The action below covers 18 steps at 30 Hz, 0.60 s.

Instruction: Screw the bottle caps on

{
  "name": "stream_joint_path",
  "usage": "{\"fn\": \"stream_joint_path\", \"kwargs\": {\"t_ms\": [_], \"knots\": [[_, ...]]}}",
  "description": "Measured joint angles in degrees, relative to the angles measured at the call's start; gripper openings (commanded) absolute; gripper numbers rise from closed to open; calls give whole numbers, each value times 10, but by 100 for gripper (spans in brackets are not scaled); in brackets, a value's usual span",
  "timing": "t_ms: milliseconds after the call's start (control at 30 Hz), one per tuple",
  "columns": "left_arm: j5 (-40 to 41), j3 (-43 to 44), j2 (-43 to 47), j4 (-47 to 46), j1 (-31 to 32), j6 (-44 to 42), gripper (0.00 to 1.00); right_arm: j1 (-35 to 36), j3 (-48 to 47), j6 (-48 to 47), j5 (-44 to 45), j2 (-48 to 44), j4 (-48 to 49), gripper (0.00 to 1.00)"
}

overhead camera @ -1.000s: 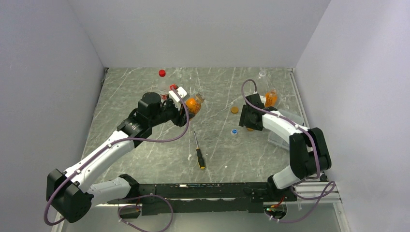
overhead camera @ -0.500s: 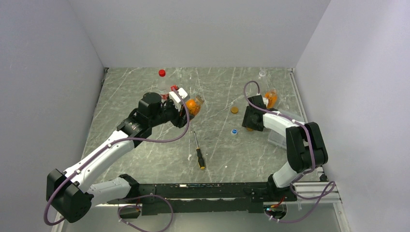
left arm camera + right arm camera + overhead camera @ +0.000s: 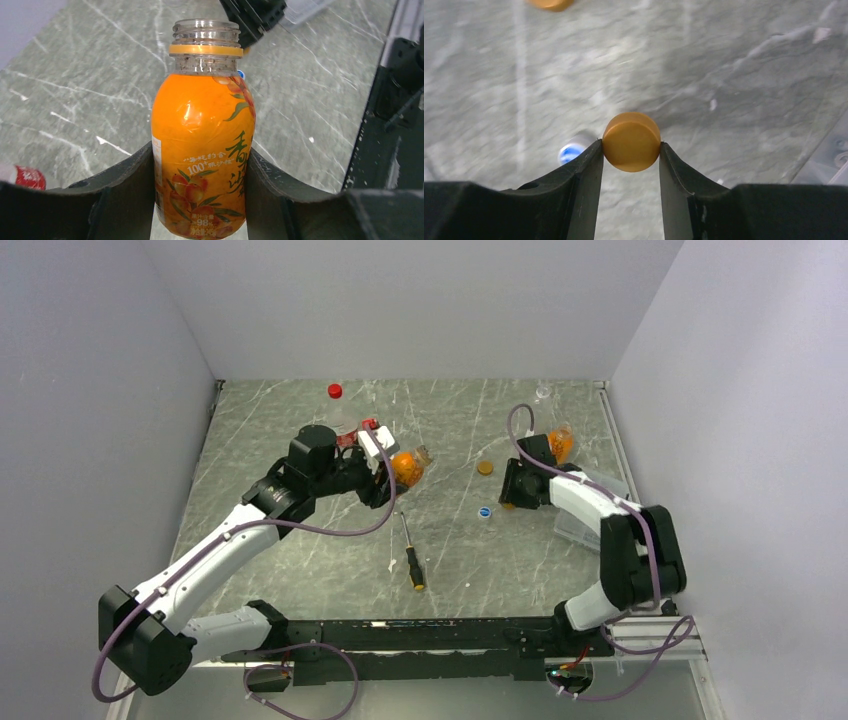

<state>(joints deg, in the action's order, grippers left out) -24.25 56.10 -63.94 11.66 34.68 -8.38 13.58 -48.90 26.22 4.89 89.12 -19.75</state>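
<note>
Pinching small round orange plastic cap (image 3: pixel 631 141) in right gripper (image 3: pixel 630 150), fingers snug on both sides, right of table centre | left gripper (image 3: pixel 200 167) clamped round squat orange uncapped bottle (image 3: pixel 202 115), neck toward right arm | likely next: seat cap square on threads before twisting.

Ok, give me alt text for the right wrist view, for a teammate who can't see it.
The right gripper pinches an orange cap by its sides, with the blurred grey marbled table behind it. A blue cap lies on the table at the lower left, and a second orange cap shows at the top edge.
</note>
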Motion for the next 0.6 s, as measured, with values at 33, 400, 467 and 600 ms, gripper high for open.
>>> {"fn": "stream_joint_path", "kwargs": {"t_ms": [33, 400, 467, 600], "knots": [[-13, 3, -2, 6, 0, -6, 28, 0, -2, -2, -20, -16, -9, 22], [-143, 10, -7, 51, 0, -42, 24, 0, -99, -23, -318, -229, -55, 23], [-162, 10, -7, 51, 0, -42, 24, 1, -104, -18, -375, -255, -52, 23], [-195, 10, -6, 49, -1, -42, 23, 2, -104, 8, -487, -285, -27, 24]]}}
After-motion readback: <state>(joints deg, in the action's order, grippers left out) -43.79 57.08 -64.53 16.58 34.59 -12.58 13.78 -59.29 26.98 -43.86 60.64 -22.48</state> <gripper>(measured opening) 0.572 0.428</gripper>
